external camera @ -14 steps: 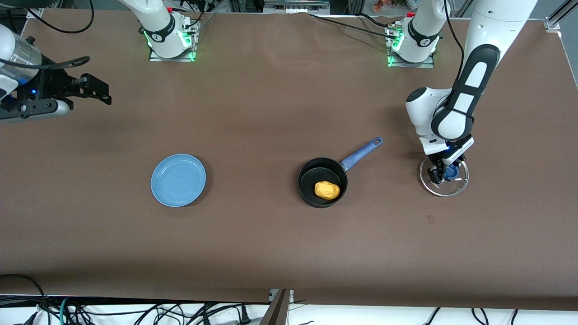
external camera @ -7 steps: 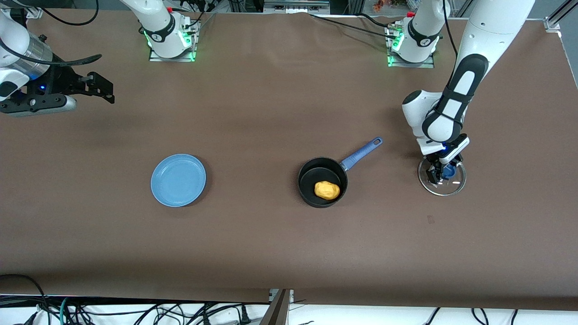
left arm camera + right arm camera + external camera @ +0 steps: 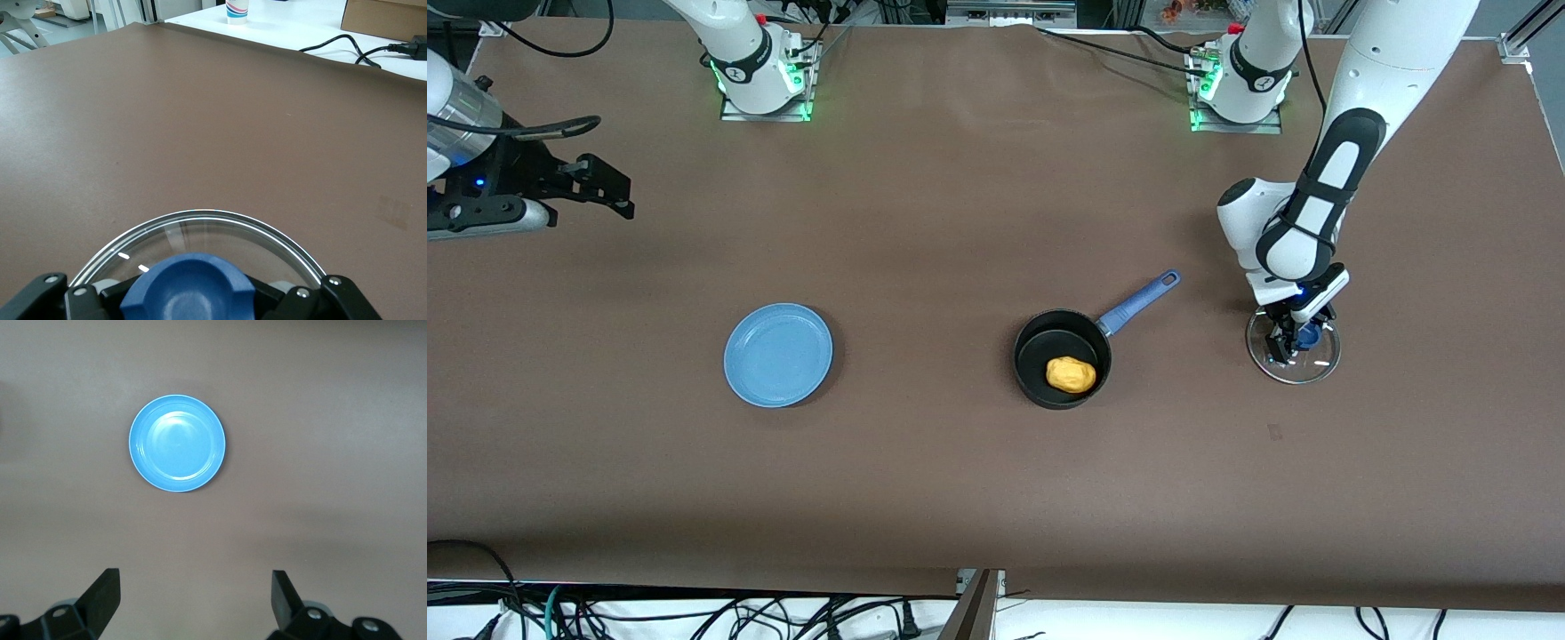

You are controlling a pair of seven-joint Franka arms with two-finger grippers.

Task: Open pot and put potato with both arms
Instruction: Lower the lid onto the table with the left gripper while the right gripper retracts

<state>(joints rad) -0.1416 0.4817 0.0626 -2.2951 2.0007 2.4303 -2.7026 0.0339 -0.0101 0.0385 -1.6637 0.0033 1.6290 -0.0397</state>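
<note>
The black pot [image 3: 1063, 358] with its long blue handle [image 3: 1138, 302] stands open in the middle of the table. The yellow-orange potato [image 3: 1071, 374] lies inside it. The clear glass lid [image 3: 1309, 369] is low at the table, toward the left arm's end, apart from the pot. My left gripper [image 3: 1294, 342] is shut on the lid's blue knob [image 3: 189, 287]; the lid's rim [image 3: 267, 230] curves around it in the left wrist view. My right gripper [image 3: 609, 188] is open and empty, up in the air at the right arm's end of the table. Its fingers [image 3: 107, 590] stand wide apart.
A flat light-blue plate [image 3: 778, 355] lies empty on the table toward the right arm's end; it also shows in the right wrist view [image 3: 177, 443]. Brown table surface lies between the plate, the pot and the lid. Cables hang at the table edge nearest the front camera.
My left gripper and the lid have shifted slightly toward the pot. My right gripper has drawn back a little toward its end of the table.
</note>
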